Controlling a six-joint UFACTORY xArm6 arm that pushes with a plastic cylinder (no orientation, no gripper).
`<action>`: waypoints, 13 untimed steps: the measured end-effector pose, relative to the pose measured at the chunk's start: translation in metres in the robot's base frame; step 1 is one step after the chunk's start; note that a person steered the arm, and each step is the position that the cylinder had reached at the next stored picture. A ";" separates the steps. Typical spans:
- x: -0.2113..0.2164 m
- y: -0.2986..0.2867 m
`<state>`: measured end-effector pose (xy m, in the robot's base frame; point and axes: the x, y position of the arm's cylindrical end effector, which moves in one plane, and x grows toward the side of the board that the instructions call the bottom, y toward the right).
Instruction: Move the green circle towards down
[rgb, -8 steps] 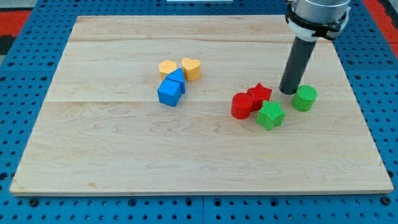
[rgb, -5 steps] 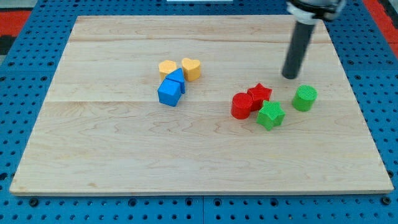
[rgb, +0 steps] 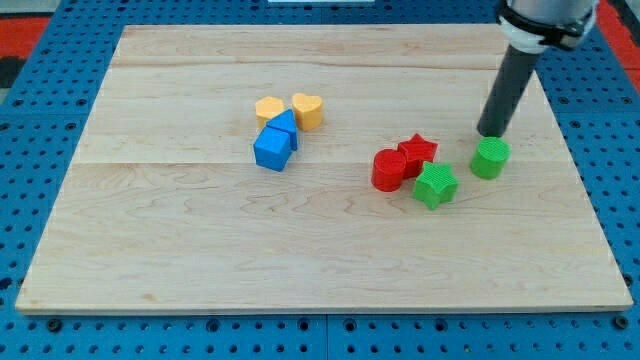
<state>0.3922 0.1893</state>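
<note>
The green circle (rgb: 490, 158) sits on the wooden board (rgb: 200, 250) at the view's right. My tip (rgb: 491, 133) stands just above it in the view, very close to its upper edge; I cannot tell whether they touch. A green star (rgb: 435, 185) lies to the circle's lower left.
A red star (rgb: 418, 152) and a red circle (rgb: 389, 169) sit left of the green star. Near the board's middle are a blue cube (rgb: 272, 149), a blue triangle (rgb: 284, 125), an orange hexagon-like block (rgb: 269, 109) and an orange heart (rgb: 308, 110).
My tip moved up away from the blocks, then to the right and back down, ending directly above the green circle. No block has moved.
</note>
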 end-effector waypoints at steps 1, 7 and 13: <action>0.004 -0.007; 0.056 0.006; 0.077 0.008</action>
